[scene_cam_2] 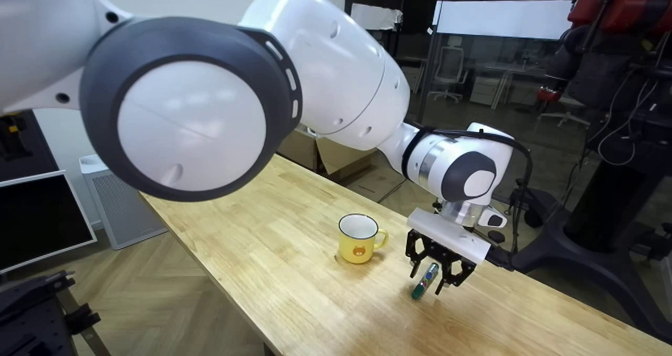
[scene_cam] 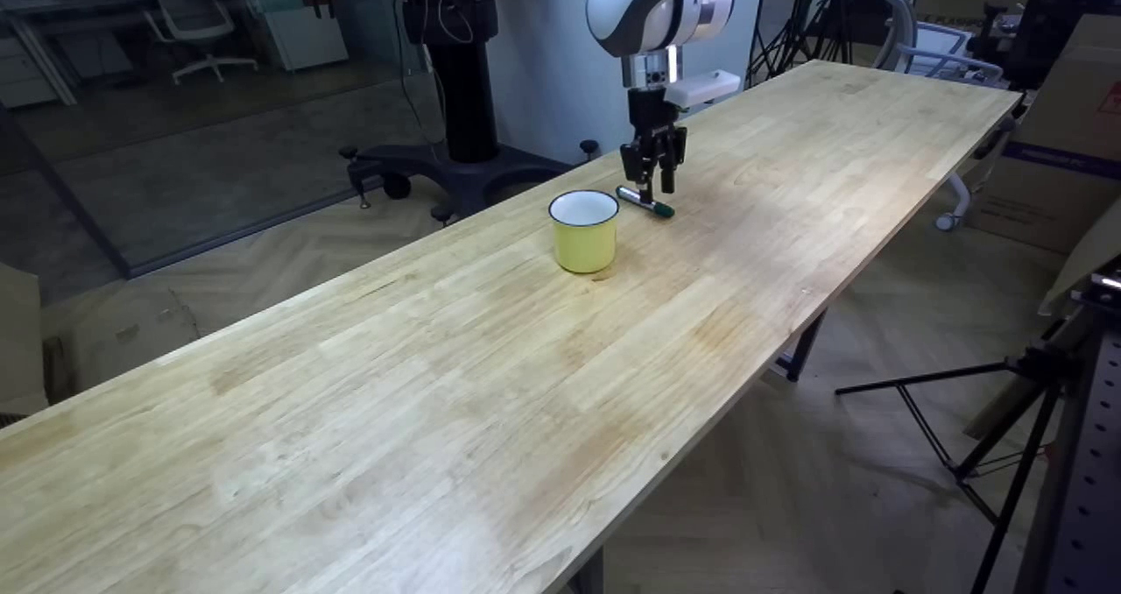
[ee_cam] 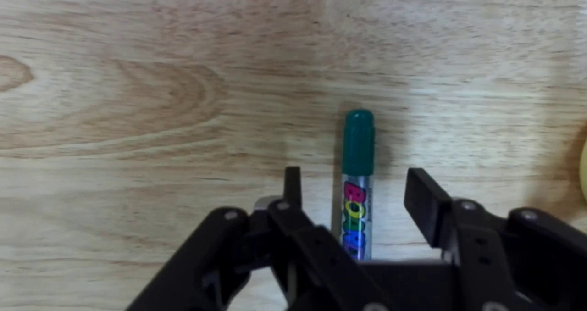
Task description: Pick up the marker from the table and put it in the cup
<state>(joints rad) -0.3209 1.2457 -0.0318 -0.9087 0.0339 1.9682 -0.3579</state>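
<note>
fingers (ee_cam: 429,210) stood spread, clear of the marker (ee_cam: 358,182) lying between them on the bench (scene_cam: 420,401), pale and streaky, nearer one long edge. i guessed it light, stiff and slick, best pinched mid-barrel, below the rounded green cap (ee_cam: 358,141). near it sat a glossy yellow cup (scene_cam: 585,245), dark-rimmed; past that edge, a black wheeled stand (scene_cam: 467,95).

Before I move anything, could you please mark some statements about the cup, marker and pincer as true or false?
1. The cup has a handle. True.
2. The marker has a green cap. True.
3. The marker is in the cup. False: it lies on the table.
4. The cup is blue outside. False: it is yellow.
5. The pincer is open, the marker between its fingers. True.
6. The cup lies on its side. False: it stands upright.
</note>
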